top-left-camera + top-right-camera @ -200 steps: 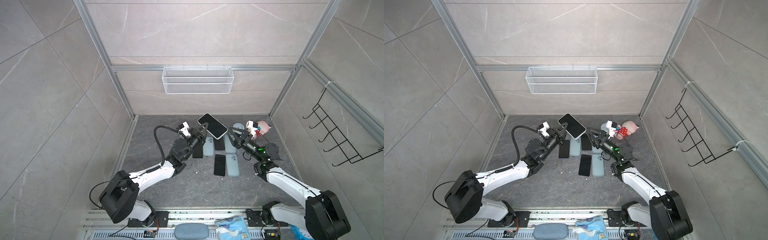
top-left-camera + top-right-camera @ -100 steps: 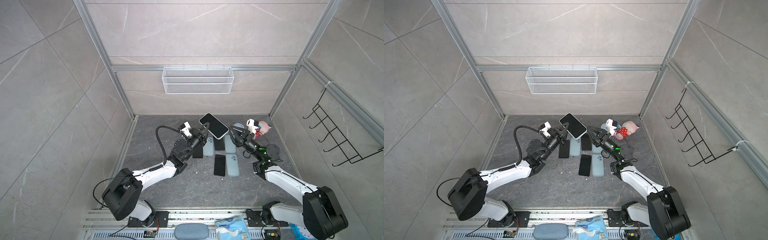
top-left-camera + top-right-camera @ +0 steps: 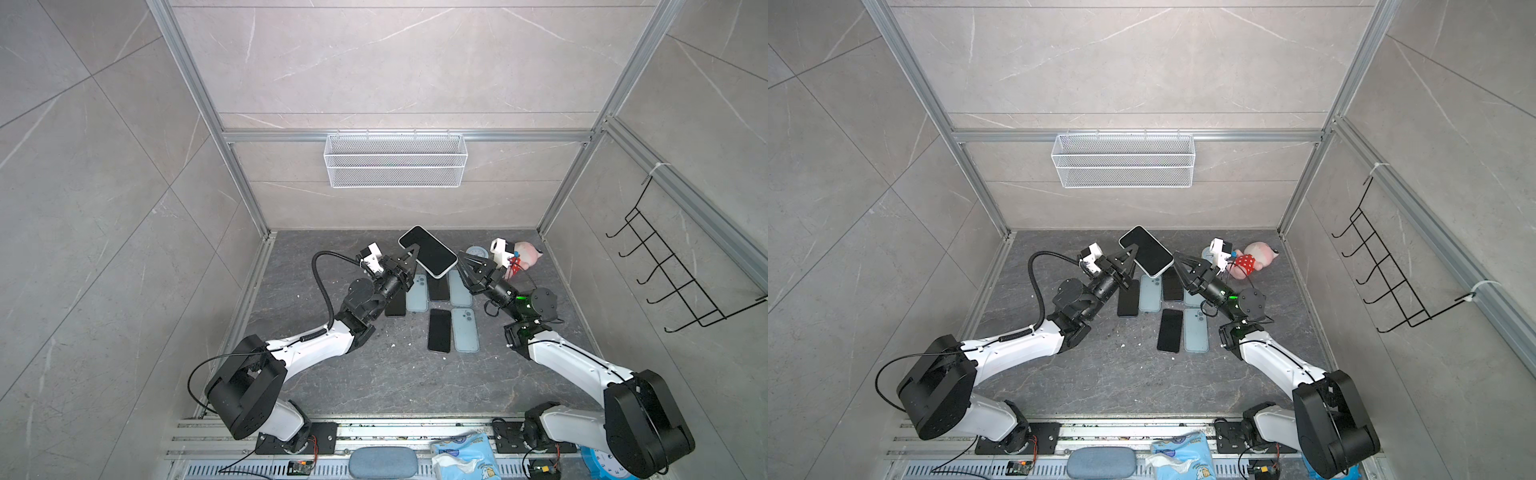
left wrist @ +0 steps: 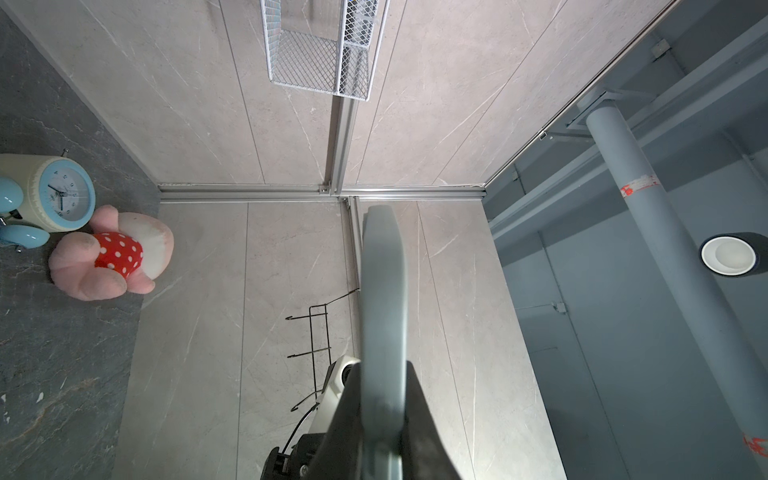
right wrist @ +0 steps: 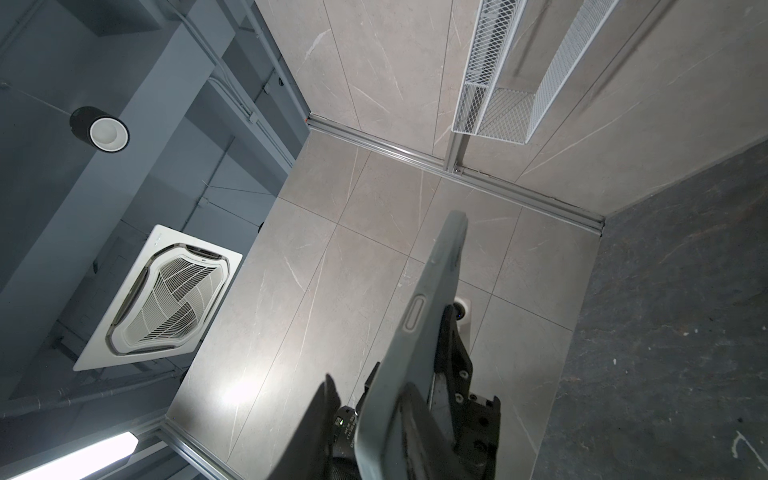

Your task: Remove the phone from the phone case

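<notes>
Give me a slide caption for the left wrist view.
Left gripper clamps the cased phone edge-on; plush toy and alarm clock sit beyond.

the right fingers [image 5: 326, 419] have reached the phone case [image 5: 424, 324]; they have narrowed around its end

Phone [image 3: 428, 251] still seated in case [image 4: 382, 291]; not separated. Screen black, blank, facing up toward the camera in both top views. Case grey-blue, showing as a pale rim round the screen [image 3: 1156, 274]; a moulded side button shows on its edge in the right wrist view [image 5: 413, 313]. Sits near frame centre, lifted off the floor, long axis running upper left to lower right. Left gripper [image 3: 412, 251] clamped on one long edge. Right gripper [image 3: 460, 259] straddles the lower-right end: one finger touching, the other apart from it.
</notes>
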### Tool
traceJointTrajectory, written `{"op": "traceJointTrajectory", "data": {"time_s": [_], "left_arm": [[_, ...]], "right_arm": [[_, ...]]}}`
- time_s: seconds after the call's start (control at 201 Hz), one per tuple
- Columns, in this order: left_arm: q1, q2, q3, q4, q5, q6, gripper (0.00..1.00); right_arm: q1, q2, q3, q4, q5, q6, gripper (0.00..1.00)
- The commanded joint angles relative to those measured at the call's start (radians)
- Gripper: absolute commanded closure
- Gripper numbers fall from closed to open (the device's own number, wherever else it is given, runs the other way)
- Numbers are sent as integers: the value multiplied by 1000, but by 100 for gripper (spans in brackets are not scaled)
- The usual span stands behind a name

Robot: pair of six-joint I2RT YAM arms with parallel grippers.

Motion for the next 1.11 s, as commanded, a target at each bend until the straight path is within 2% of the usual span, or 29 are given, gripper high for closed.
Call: {"op": "traceJointTrajectory", "data": {"time_s": [0.0,0.149,0.379,0.493,0.563,0.732,1.101], "left_arm": [[0,-5,26,129,11,19,100],[1,-7,22,130,11,25,100],[1,-4,25,131,8,26,100],[0,21,34,180,-8,0,100],[0,54,72,215,4,-13,100],[0,157,172,345,19,-49,100],[-2,213,360,346,75,-44,100]], "right_arm": [[9,11,26,29,-7,-3,70],[13,17,23,28,-3,-3,74],[19,44,24,74,10,34,95],[19,75,31,170,34,98,100],[22,102,57,227,50,139,100],[34,120,149,229,88,170,100],[38,175,233,229,188,251,100]]}}
